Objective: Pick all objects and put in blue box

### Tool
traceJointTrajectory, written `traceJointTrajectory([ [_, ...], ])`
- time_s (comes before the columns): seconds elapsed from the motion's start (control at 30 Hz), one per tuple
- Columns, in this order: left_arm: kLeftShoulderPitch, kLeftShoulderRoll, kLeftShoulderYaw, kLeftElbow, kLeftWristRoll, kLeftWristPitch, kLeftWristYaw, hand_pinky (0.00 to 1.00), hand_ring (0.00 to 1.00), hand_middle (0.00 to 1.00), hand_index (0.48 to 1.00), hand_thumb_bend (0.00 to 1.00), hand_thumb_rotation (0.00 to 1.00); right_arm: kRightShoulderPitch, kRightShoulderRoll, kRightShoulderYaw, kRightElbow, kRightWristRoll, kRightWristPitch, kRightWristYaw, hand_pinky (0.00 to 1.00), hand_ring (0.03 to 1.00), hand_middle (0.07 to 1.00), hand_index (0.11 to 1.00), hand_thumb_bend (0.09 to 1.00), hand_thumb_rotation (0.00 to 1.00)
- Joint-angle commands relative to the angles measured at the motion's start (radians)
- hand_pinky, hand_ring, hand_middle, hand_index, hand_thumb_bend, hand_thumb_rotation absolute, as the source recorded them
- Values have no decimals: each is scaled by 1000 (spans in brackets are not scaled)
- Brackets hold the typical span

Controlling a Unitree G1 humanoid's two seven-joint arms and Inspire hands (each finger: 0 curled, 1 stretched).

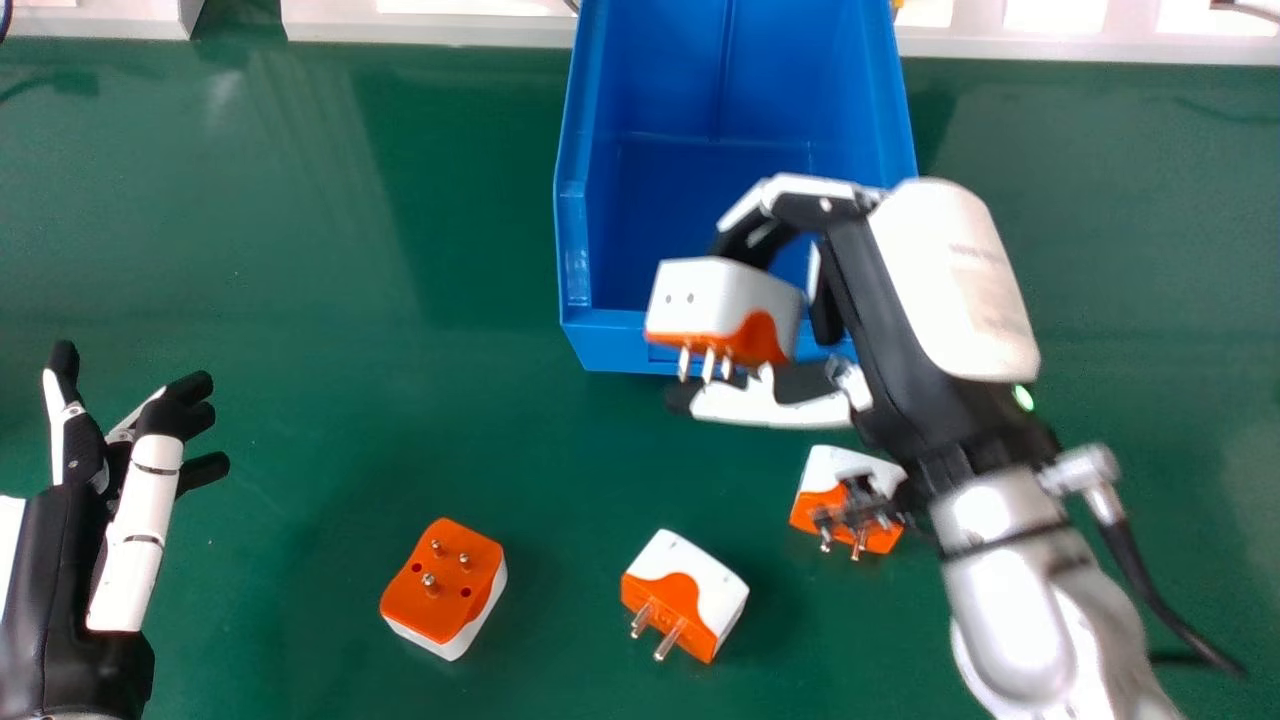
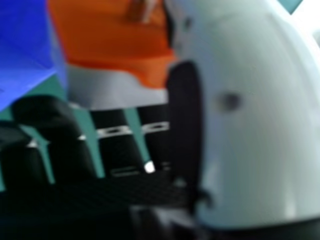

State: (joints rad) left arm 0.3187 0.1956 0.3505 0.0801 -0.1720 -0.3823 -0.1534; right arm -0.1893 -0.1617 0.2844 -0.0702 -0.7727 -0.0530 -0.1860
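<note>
Well, adapter (image 1: 712,296) in right hand (image 1: 882,325).

Landmark: plug adapter (image 2: 112,42), orange face, pale grey-white body, wavy line where the two meet. Blurred metal pin (image 2: 148,11) on the orange face. Adapter held in right hand (image 1: 890,320). Thumb (image 2: 260,115), big pale shell with black strip and a round dark spot, right up against one side of adapter. Black fingers (image 2: 45,117) in a row by adapter's pale part, some with light bands. Blue box (image 2: 22,42) across adapter from thumb. Green tabletop (image 2: 133,125) beyond adapter, seen between fingers.
</note>
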Motion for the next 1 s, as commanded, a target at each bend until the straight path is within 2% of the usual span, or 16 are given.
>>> traceJointTrajectory([
  [0.0,0,7,10,-12,-11,-13,-6,738,827,829,830,520,804,-98,17,-1,48,-10,1,-37,88,125,189,470,479,135],
  [0.1,3,7,9,-18,-6,-9,-3,736,826,827,831,520,807,-199,40,1,147,-10,19,-63,78,118,184,470,479,136],
  [0.23,5,8,8,-27,-12,-3,-8,742,832,832,837,512,811,-317,62,-3,286,2,36,-98,70,112,177,470,479,136],
  [0.3,4,7,9,-25,-13,-5,-9,740,832,833,838,520,809,-371,70,-8,351,11,50,-110,70,113,181,470,480,134],
  [0.37,5,6,9,-27,-8,-6,-6,740,830,831,837,530,813,-419,76,-8,405,15,73,-117,84,137,218,476,480,132],
  [0.43,6,5,9,-29,-11,-5,-8,737,828,828,834,527,815,-469,79,-5,465,15,94,-131,98,157,246,479,480,131],
  [0.5,5,4,9,-26,-14,-11,-11,738,828,827,833,521,811,-512,81,0,526,16,106,-147,93,148,230,477,481,129],
  [0.67,4,1,10,-24,-14,-11,-10,738,828,827,834,520,806,-583,88,10,630,33,125,-159,107,165,251,477,480,130],
  [0.83,2,1,11,-22,-10,-14,-9,734,825,822,831,512,808,-653,107,10,746,53,155,-174,149,218,312,480,479,127],
  [0.97,7,-3,9,-35,-17,-3,-10,737,826,824,831,519,809,-679,120,8,812,80,140,-216,148,214,321,488,487,96],
])
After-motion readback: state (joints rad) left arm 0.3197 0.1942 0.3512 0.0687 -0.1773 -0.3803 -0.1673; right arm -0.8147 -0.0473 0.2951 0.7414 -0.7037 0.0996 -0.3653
